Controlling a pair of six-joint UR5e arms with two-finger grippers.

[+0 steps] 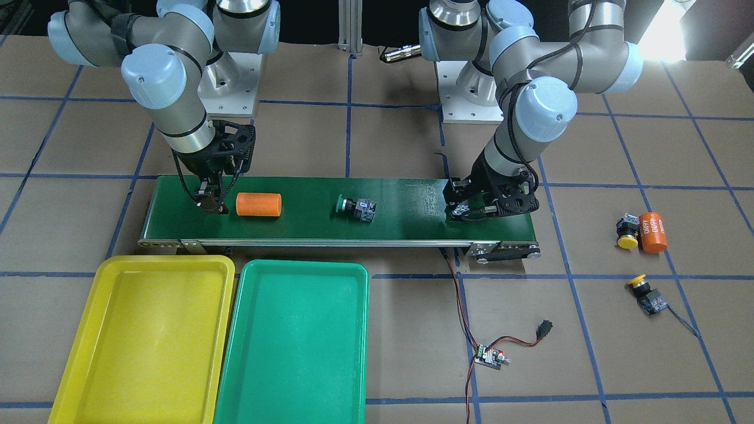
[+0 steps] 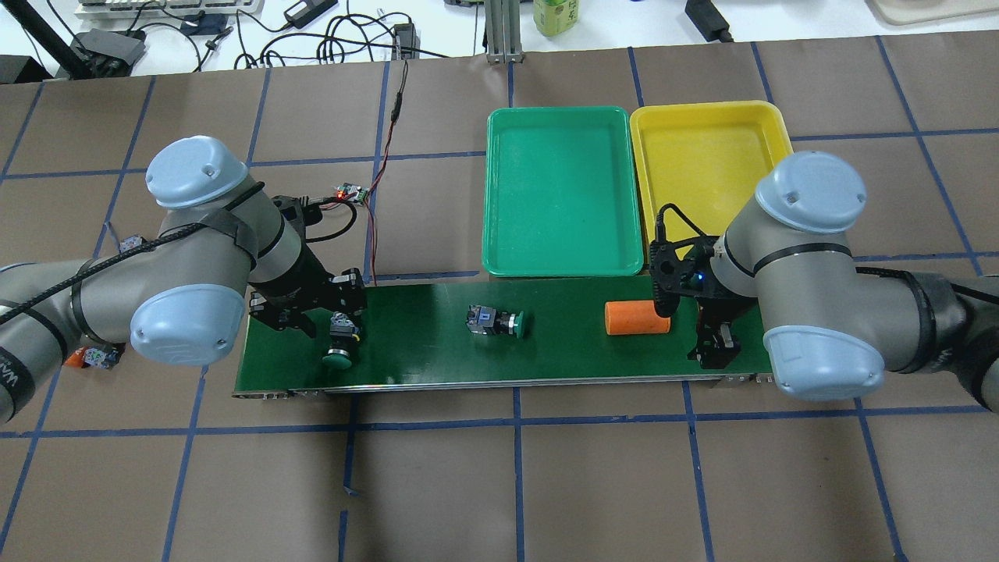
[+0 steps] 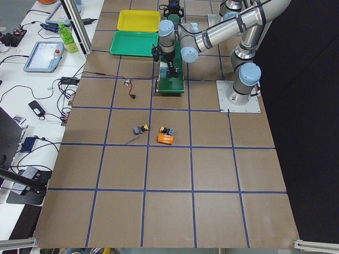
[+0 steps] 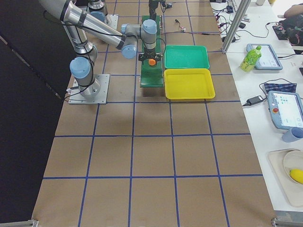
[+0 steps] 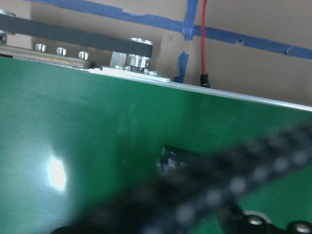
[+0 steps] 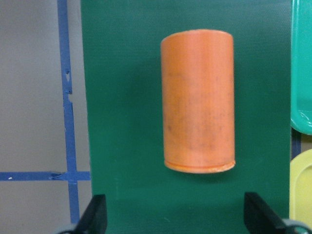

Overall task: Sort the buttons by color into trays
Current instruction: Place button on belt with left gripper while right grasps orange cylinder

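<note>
1. Buttons: one green button point(image 1: 356, 208) lies midway along the belt point(image 1: 412, 203), presumably riding toward the right gripper point(image 6: 178, 218).
2. That gripper hovers, fingers apart, beside the orange cylinder point(image 6: 198, 100).
3. Left gripper point(image 2: 337, 321) is at the second green button point(image 2: 338, 358); I cannot tell whether it grips.

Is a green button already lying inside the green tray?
No, the green tray holds no button; two green buttons lie on the belt.

Brown table point(image 1: 400, 141) under conveyor belt point(image 1: 412, 206), yellow tray point(image 1: 147, 335), green tray point(image 1: 294, 341)
</note>
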